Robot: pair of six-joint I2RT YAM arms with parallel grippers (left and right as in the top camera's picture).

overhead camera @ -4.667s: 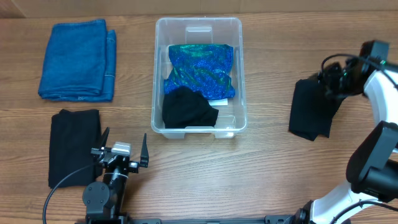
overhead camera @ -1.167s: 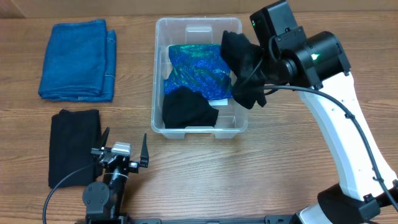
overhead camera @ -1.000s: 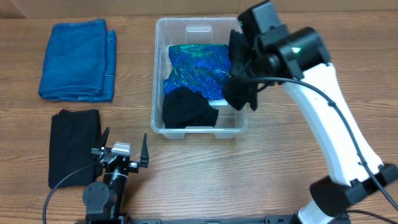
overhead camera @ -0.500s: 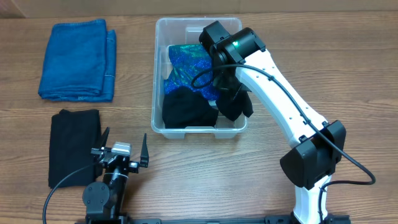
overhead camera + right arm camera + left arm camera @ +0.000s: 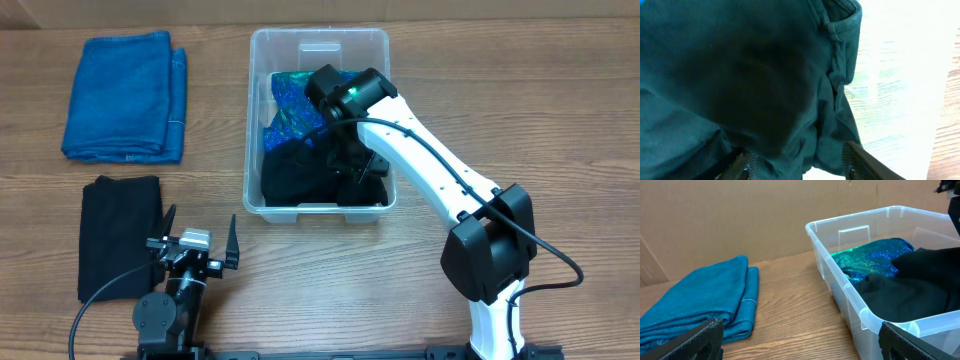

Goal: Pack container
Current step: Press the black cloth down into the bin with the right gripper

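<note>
Note first that your right hand [image 5: 799, 161] is just above the container [image 5: 250, 120], over its near right corner, so the container lies directly beneath that hand rather than off to one side. The container stands upright in the middle of the worktop [image 5: 450, 300] with its mouth facing up, and its long axis runs from the near edge of the worktop toward the far edge. A black garment [image 5: 295, 180] fills its near end and a shiny blue-green cloth [image 5: 290, 100] covers its far end. In the right wrist view dark cloth fills the frame and sits between the two fingers, which stand apart. You cannot tell whether they pinch it or have let it go. Your left hand [image 5: 198, 248] is held up at the near edge, released and holding nothing, with the container ahead of it and to its right. The right arm is plainly the nearer one. A folded blue towel [image 5: 125, 95] and a folded black cloth [image 5: 120, 235] wait on the left, close to the left hand. Any withdrawal should probably go straight up, clear of the rim.
</note>
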